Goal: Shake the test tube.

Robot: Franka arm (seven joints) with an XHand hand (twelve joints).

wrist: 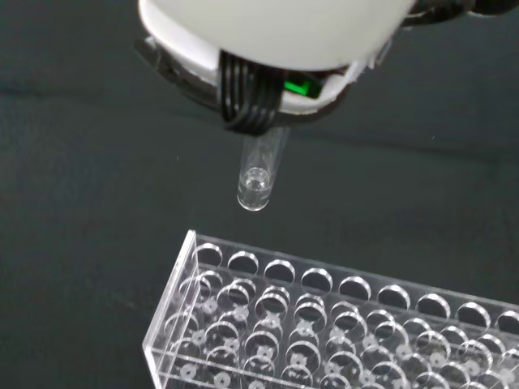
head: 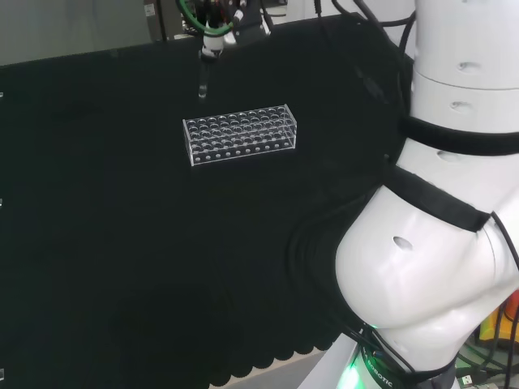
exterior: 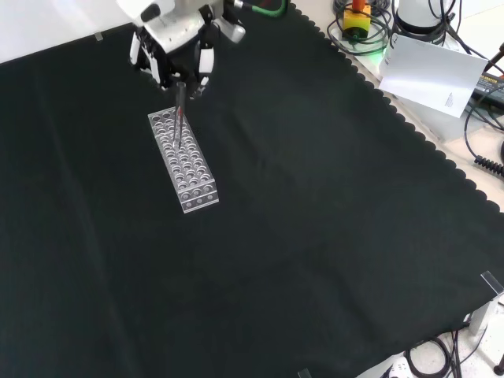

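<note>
A clear test tube (wrist: 258, 174) hangs upright from the hand (exterior: 179, 49), whose fingers are curled round its top. In the front view the tube (exterior: 179, 116) reaches down over the far end of the clear plastic rack (exterior: 183, 159), its lower tip close to the rack's holes. The head view has the tube (head: 203, 83) above and behind the rack (head: 241, 134), below the hand (head: 215, 23). In the wrist view the tube's round bottom floats a little above the rack (wrist: 324, 324) and apart from it. All rack holes that show look empty.
Black cloth (exterior: 315, 236) covers the bench around the rack. The arm's white links (head: 438, 243) stand at the head view's right. Cables and a white sheet (exterior: 429, 71) lie beyond the cloth's scalloped edge at the front view's top right.
</note>
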